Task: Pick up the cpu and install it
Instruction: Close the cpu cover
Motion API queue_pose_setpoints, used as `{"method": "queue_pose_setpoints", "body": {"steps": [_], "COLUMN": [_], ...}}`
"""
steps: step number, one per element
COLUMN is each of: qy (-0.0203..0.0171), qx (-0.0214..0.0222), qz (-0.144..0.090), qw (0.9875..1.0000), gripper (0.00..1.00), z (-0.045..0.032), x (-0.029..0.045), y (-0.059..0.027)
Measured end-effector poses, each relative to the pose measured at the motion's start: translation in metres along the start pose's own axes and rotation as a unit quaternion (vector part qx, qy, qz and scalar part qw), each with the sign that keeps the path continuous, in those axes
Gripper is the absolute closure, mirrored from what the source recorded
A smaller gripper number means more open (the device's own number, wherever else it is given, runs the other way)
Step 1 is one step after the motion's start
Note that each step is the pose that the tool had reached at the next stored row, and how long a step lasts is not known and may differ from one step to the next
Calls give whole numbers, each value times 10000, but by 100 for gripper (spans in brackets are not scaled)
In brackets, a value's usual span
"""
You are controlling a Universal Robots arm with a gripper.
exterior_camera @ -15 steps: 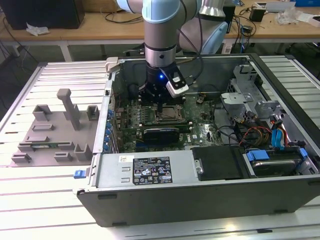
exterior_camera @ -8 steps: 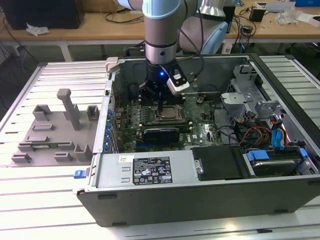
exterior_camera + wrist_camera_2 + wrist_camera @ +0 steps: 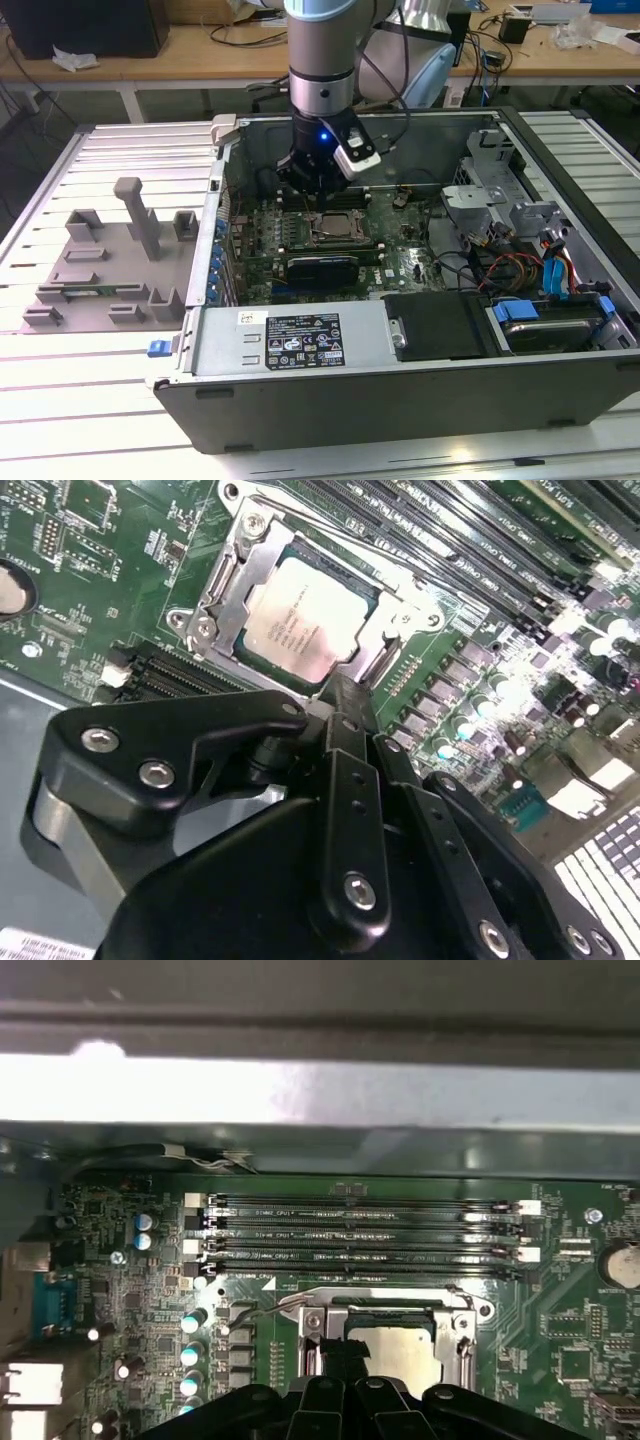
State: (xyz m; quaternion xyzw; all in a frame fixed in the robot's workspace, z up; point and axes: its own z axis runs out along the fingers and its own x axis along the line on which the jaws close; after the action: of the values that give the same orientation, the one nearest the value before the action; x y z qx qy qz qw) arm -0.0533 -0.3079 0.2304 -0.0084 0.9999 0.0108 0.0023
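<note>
Wooden desks (image 3: 180, 62) behind slatted metal table (image 3: 60, 400)

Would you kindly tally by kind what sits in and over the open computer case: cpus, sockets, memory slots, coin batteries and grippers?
cpu: 1
socket: 1
memory slots: 8
coin battery: 1
gripper: 1
Total: 12

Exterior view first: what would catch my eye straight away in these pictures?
The robot arm reaches down into an open computer case, its claw just above the green motherboard. In the second wrist view, the shiny silver cpu lies in its metal-framed socket, close before the claw.
</note>
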Motion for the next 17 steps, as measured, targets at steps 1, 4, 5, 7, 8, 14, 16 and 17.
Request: {"method": "queue_pose_setpoints", "body": {"steps": [1,4,5,7,8,14,16,17], "qy": [0,0,0,0,-1,0,2,7], "qx": [0,0,1,3,8,17,18,24], "qz": [0,0,0,0,0,1,1,-1], "qw": [10000,10000,10000,10000,10000,10000,10000,10000], "gripper": [89,89,89,89,89,89,89,89], "z": [-17,-74,-91,-111,-109,-110,-110,-110], "x": [0,0,-1,-1,-1,-68,-182,-224], "y": [0,2,2,3,3,-2,-12,-15]}}
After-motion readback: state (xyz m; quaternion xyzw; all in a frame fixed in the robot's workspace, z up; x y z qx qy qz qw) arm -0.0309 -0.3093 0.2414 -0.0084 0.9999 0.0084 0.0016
